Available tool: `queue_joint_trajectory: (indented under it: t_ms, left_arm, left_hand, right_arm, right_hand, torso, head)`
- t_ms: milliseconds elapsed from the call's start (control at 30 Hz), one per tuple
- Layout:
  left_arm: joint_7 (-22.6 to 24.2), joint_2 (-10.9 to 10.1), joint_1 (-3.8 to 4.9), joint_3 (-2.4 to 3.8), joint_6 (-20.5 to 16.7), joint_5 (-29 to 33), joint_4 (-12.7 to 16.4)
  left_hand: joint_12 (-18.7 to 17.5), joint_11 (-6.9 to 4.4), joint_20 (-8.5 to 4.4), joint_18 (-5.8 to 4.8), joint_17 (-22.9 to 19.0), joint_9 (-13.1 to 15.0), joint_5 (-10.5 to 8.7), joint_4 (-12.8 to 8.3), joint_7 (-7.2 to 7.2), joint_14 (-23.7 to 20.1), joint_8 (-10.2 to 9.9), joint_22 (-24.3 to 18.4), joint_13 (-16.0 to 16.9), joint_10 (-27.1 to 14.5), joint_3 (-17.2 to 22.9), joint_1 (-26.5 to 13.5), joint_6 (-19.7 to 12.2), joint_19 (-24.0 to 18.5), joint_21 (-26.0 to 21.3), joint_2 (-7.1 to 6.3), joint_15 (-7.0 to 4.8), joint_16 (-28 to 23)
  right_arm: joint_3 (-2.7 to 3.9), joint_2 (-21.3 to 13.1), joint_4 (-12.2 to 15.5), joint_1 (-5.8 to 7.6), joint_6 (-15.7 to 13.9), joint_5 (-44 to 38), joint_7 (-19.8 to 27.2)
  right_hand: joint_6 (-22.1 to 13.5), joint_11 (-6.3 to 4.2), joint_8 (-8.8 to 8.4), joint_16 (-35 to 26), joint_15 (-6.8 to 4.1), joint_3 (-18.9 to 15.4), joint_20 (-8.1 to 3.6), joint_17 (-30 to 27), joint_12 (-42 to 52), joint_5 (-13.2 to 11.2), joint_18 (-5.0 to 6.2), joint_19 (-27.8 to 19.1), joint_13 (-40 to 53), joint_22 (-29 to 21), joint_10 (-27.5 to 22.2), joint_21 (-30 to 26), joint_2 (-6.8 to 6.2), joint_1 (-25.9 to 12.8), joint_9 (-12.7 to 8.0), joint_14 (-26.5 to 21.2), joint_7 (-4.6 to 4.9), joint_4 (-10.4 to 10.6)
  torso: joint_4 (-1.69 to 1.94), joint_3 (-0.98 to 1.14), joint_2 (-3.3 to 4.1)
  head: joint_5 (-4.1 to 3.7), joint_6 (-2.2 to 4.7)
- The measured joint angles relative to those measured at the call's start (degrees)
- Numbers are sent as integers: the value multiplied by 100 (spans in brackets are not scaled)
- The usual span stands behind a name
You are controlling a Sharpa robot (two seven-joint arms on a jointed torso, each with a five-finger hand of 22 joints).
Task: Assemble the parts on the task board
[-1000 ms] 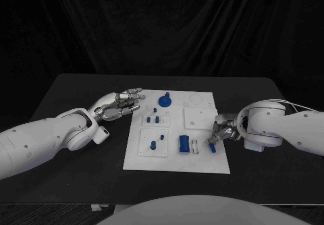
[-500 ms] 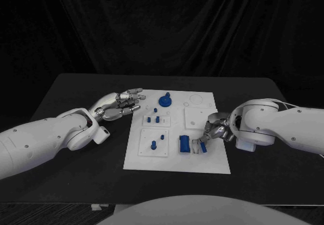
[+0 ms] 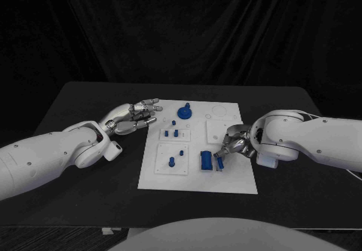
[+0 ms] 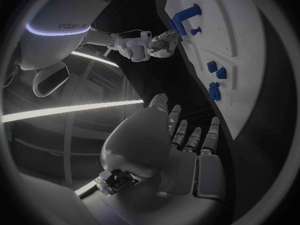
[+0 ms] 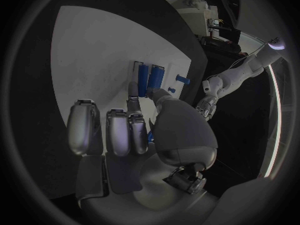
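**Right robot hand setting a blue bar into its slot**

A slim blue bar is being pinched by the right robot hand over the near right part of the task board, just beside a wider blue block that is already standing there. In the right wrist view the bar is lying parallel to that block, with the fingertips closing on its end; this alignment suggests it is being seated in the narrow recess next to the block. Whether it is fully home cannot be told.

The left robot hand is hovering at the board's far left edge, holding nothing, its fingers loosely curled and apart, probably waiting clear of the work. Other blue parts are sitting further left and farther away: small pegs, an upright piece and a round knobbed part.

The board is lying flat in the middle of a black counter, with dark curtains hanging behind it.
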Motion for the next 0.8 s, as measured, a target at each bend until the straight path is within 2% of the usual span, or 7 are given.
queue_joint_trajectory:
  t_ms: [100, 800]
  left_arm:
    - [0, -2, 0, 0, 0, 0, 2]
    - [0, -1, -1, 0, 2, 0, 0]
  left_hand:
    - [0, 0, 0, 0, 0, 0, 0, 0, 0, 0, 0, 0, 0, 0, 0, 0, 0, 0, 0, 0, 0, 0]
    - [0, 0, 0, 0, 0, 0, 0, 0, 0, 0, 0, 0, 0, 0, 0, 0, 0, 0, 0, 0, 0, 0]
  right_arm:
    - [0, 20, -27, 0, -3, 12, -2]
    - [-2, -40, -56, -6, 56, -39, -44]
  right_hand:
    - [-3, 0, 0, -26, 0, 3, 0, -20, 0, -79, 92, 0, 0, 0, 1, -12, 11, -28, -6, 0, 1, -1]
    - [-29, 0, 0, -49, 0, 62, 0, -65, 0, -177, 90, 0, 0, 4, 0, -78, 37, -52, -11, 0, 11, 1]
  torso:
    - [2, 1, 0]
    - [-7, 1, -2]
  head:
    - [-1, 0]
    - [12, 0]
